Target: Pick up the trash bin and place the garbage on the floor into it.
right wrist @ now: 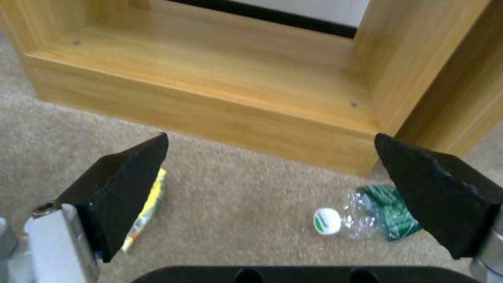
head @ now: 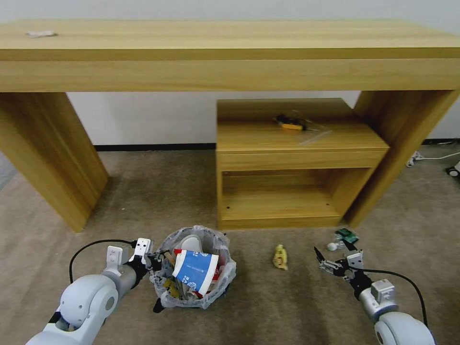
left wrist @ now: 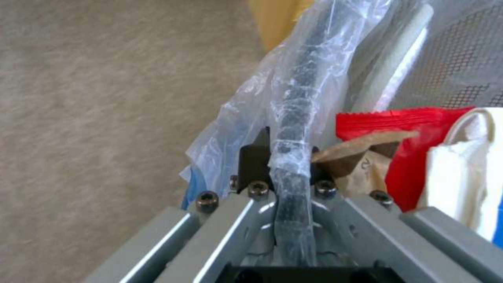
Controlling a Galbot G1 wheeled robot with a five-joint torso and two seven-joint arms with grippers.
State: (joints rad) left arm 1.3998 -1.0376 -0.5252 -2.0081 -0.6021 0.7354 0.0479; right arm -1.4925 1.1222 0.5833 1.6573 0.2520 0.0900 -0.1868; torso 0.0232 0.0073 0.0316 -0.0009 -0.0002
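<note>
Head view shows the task is well advanced: the trash bin stands on the carpet at near left, already packed with litter. Its rim is pinched between the clenched fingers of the left gripper, seen closely in the left wrist view. The right gripper hovers at near right with jaws spread wide, grasping nothing. I count two pieces remaining on the floor: one yellow wrapper right of the bin, and one green bottle farther right, near the wooden shelf.
</note>
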